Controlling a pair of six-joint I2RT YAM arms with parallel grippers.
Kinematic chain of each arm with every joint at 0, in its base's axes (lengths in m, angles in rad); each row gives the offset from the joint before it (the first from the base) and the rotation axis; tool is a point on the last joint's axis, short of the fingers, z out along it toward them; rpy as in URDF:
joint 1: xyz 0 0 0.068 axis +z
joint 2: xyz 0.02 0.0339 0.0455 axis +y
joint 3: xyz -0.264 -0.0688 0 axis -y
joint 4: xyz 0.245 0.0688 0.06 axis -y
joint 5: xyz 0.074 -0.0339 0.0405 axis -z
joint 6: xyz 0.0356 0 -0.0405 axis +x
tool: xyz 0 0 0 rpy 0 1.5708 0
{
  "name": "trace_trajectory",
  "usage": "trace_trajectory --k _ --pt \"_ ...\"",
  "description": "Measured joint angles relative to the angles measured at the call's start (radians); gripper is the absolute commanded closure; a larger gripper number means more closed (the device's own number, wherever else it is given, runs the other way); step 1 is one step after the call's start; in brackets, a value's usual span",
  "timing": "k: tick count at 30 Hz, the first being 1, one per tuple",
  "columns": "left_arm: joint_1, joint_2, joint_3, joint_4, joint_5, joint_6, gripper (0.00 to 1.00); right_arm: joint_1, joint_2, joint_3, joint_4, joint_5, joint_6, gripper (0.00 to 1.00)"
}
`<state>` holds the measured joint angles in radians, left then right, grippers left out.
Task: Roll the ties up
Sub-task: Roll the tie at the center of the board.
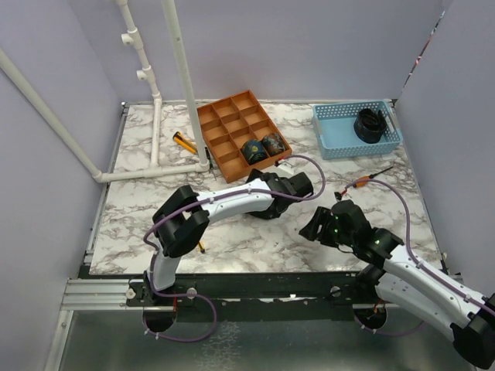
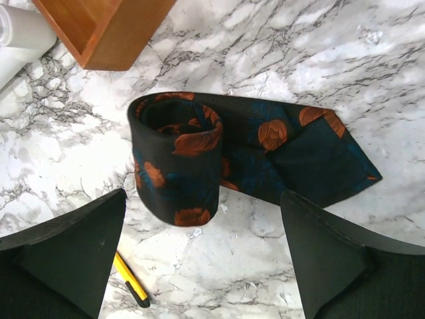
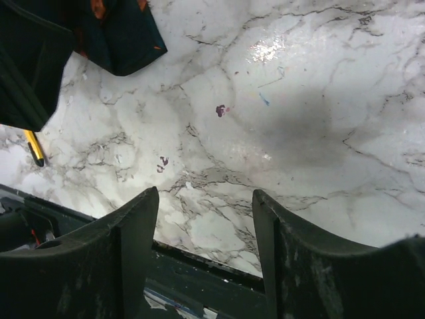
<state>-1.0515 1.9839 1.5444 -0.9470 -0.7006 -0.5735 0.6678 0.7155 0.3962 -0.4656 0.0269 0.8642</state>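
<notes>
largely hidden under the left pincer (image 1: 263,202) from above: the half-rolled tie (image 2: 199,153); cropped too by the right wrist view's top edge. pattern of the coil (image 1: 370,125) in the basket (image 1: 322,133) too small to tell.

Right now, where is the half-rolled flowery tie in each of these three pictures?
Top external: almost wholly hidden beneath the left tool, mid-picture.
Left wrist: the tie fills the centre, with its coil on the left and its pointed end on the right.
Right wrist: only its pointed end shows, in the top left corner.
Shared landmark: the yellow pen.
</notes>
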Motion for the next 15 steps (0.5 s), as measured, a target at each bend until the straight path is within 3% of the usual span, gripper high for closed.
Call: trace_trajectory --k 7,11,15 --pt "0.066 -0.231 -0.095 0.051 0.077 0.019 0.01 0.000 0.028 0.003 0.063 -0.076 -0.011 0.27" --pt "0.234 -0.497 -0.290 0.205 0.230 0.053 0.01 0.018 0.204 0.083 0.133 -0.103 -0.013 0.23" --pt "0.455 -0.713 -0.464 0.386 0.429 0.100 0.01 0.097 0.472 0.301 0.193 -0.087 -0.020 0.21"
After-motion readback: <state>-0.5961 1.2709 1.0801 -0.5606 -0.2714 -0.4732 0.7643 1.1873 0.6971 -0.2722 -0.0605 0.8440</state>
